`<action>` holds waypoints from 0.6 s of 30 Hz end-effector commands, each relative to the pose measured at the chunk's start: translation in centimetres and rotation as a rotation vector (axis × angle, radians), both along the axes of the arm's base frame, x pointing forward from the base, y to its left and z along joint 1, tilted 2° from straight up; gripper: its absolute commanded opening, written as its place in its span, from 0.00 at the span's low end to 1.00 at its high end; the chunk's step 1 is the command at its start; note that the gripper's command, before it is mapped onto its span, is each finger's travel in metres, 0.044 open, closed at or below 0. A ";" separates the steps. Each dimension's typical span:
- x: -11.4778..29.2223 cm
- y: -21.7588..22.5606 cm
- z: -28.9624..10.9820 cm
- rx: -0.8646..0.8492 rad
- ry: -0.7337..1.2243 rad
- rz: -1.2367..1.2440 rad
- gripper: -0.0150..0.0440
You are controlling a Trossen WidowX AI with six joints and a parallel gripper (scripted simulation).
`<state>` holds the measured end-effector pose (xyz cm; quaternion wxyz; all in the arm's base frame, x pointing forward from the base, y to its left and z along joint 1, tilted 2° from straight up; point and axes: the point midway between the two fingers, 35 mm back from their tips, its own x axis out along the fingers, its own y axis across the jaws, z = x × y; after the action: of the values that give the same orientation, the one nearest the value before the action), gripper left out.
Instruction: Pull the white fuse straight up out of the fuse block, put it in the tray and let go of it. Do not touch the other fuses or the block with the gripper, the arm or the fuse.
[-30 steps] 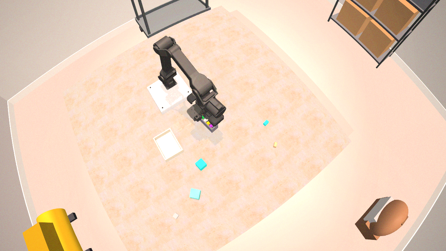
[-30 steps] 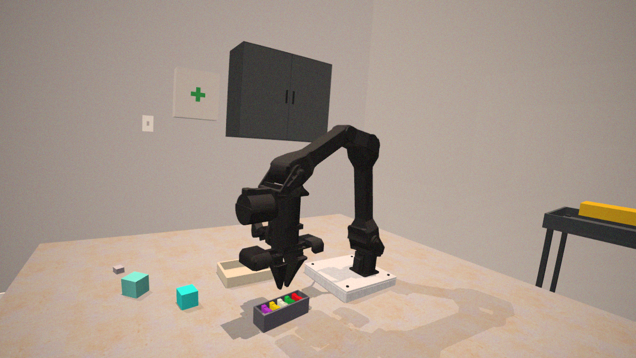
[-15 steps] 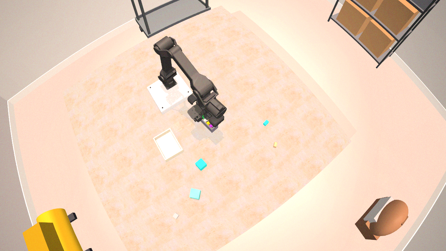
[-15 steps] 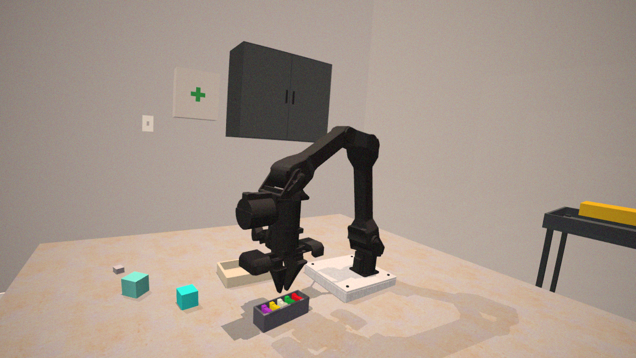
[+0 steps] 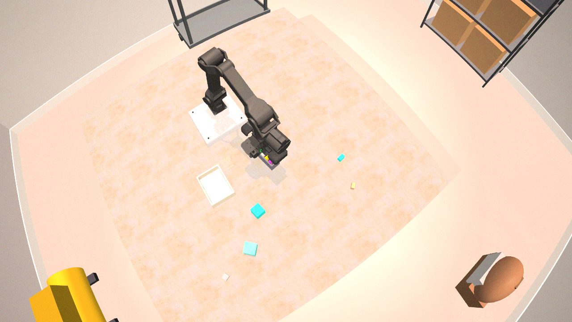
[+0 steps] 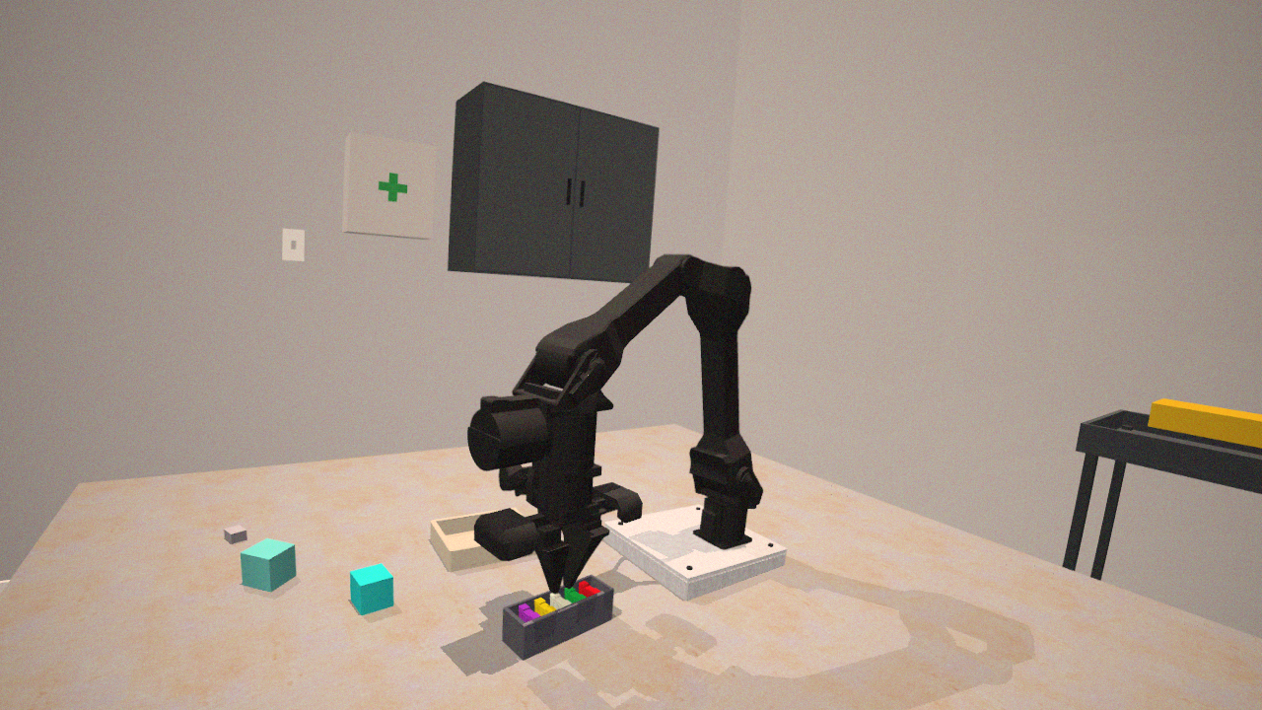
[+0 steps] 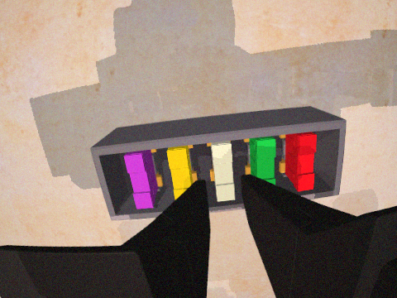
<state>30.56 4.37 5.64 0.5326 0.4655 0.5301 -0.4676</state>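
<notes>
The gripper (image 7: 225, 194) hangs point-down over the dark grey fuse block (image 7: 221, 129), its two black fingers set to a narrow gap with nothing between them, and the white fuse (image 7: 223, 171) shows through that gap in the wrist view. The fuse sits seated in the middle slot of the block, with the yellow fuse (image 7: 179, 168) just beside it on one side and the green fuse (image 7: 264, 159) just beside it on the other; the purple fuse (image 7: 141, 179) and the red fuse (image 7: 301, 159) take the end slots. The narrow setting looks deliberate: the neighbours stand so close that wide fingers would likely brush them, so the tips are kept only a little wider than the white fuse itself. In the exterior view the tips (image 6: 564, 574) come right down to the tops of the fuses; whether they already touch the white one cannot be told from any view. The wrist is held vertical, which suits a pull straight up along the slot and keeps the fuse from scraping the block walls. The tray (image 5: 215, 184), a shallow cream box, lies on the surface well apart from the block, on the arm's base plate (image 5: 199, 124) side, and holds nothing yet. The teal cubes (image 6: 370, 589) and small blocks scattered elsewhere on the surface are off the likely path between block and tray.
</notes>
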 end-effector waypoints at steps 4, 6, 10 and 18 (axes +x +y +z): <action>-0.1 -0.1 -0.7 -0.005 0.002 -0.005 0.38; -0.1 -0.1 -0.7 -0.005 0.002 -0.005 0.38; -0.1 -0.1 -0.7 -0.005 0.002 -0.005 0.38; -0.1 -0.1 -0.8 -0.005 0.002 -0.005 0.38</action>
<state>30.41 4.38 4.91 0.5318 0.4646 0.5308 -0.4685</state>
